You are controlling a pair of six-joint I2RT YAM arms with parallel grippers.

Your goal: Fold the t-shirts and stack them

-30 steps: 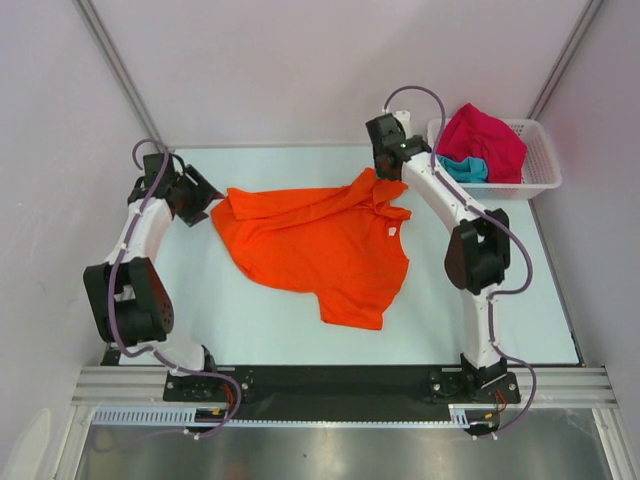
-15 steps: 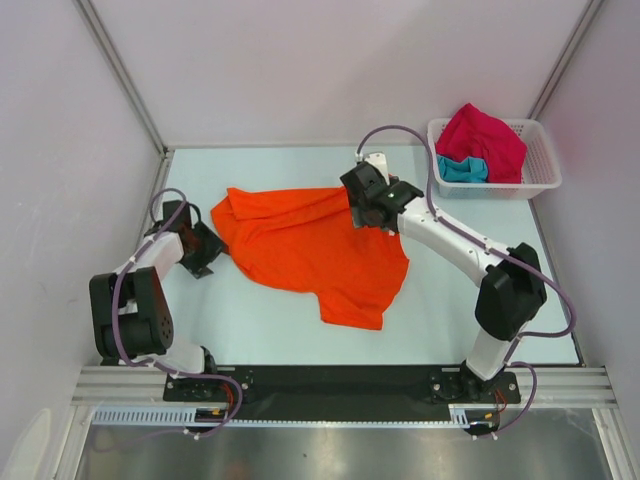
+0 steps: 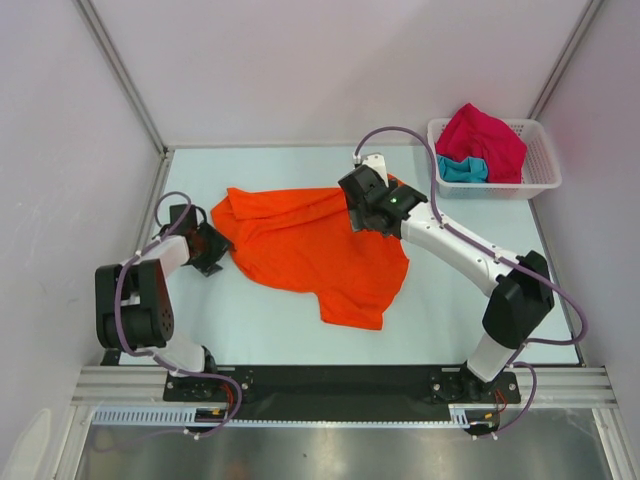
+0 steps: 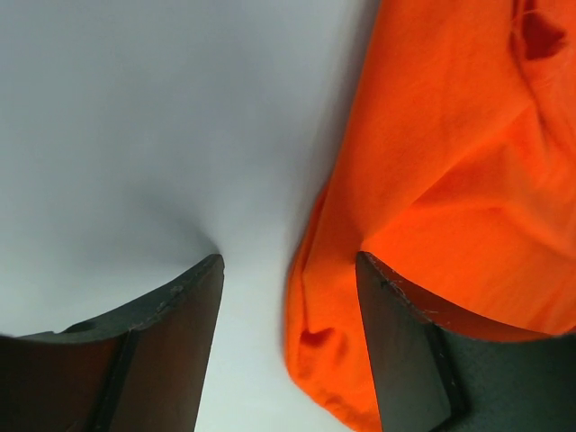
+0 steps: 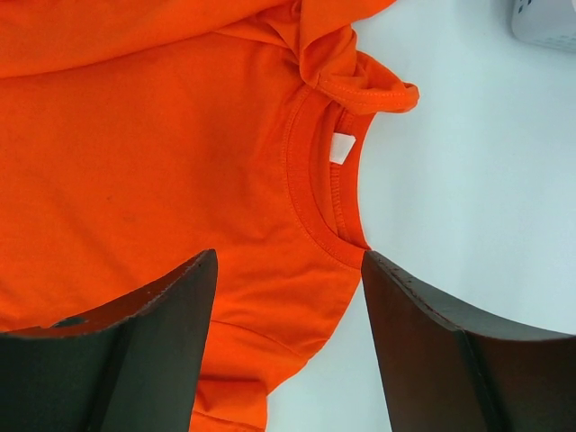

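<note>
Creases ripple the bright orange soft cloth t-shirt [image 3: 310, 250], spread on the pale smooth table [image 3: 500, 290]. Left end effector [image 4: 288, 270] gapes astride its rumpled edge; right end effector [image 5: 288, 261] hangs, fingers apart, over the ribbed collar [image 5: 306, 180] (small white tag [image 5: 342, 148] showing).

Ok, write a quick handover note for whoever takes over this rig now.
Left gripper: open at the left edge of the orange t-shirt, holding nothing.
Right gripper: open over its collar, holding nothing.
The orange t-shirt lies rumpled on the table; crimson-pink t-shirt and teal t-shirt are in the white basket.
Done: nothing folded or stacked.
Left: fold all three and stack them.
</note>
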